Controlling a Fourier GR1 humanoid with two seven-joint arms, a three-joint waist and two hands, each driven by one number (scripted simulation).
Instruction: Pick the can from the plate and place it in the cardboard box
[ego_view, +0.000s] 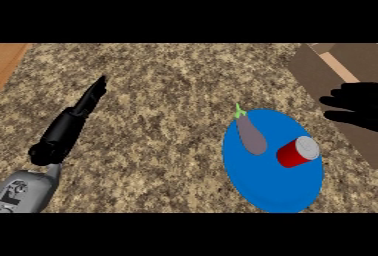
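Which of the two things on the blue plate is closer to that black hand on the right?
The red can; the purple eggplant lies farther from the right robot hand.

Counter (162, 100): speckled granite pattern in brown, tan and dark flecks, with an orange-brown strip at the far left corner. Plate (277, 192): solid bright blue. Can (297, 152): red body, silver-grey top. Eggplant (252, 136): dull greyish purple with a light green stem. Cardboard box (325, 67): brown, paler tan band. Left hand (88, 102) and right hand (356, 106): black. Left forearm (26, 192): grey.
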